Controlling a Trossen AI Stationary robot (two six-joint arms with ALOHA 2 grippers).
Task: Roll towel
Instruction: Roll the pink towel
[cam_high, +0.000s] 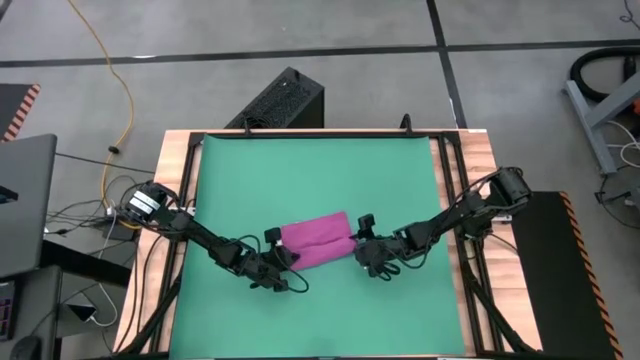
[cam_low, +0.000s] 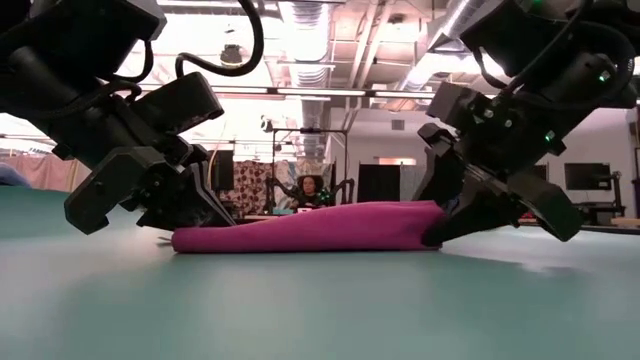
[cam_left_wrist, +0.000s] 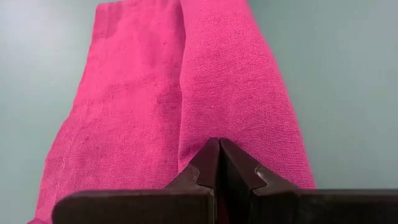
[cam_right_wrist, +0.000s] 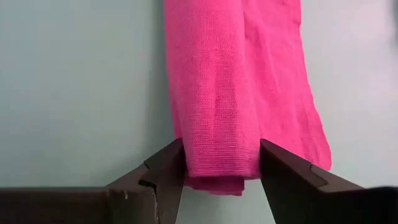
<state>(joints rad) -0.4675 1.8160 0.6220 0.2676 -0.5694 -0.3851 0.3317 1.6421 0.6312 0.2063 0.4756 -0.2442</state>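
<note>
Green mat (cam_high: 320, 180) covers most of the worktop (cam_high: 478, 150), its near edge cut off in the high view. Lying on the mat's middle is the towel (cam_high: 318, 240), partly rolled into a thick fold; its white tag cannot be made out. At one end the right hand (cam_right_wrist: 221, 163) straddles the roll, fingers (cam_right_wrist: 163, 171) spread and touching both sides. At the other end the left hand (cam_left_wrist: 219, 155) is closed, tips on the cloth.
</note>
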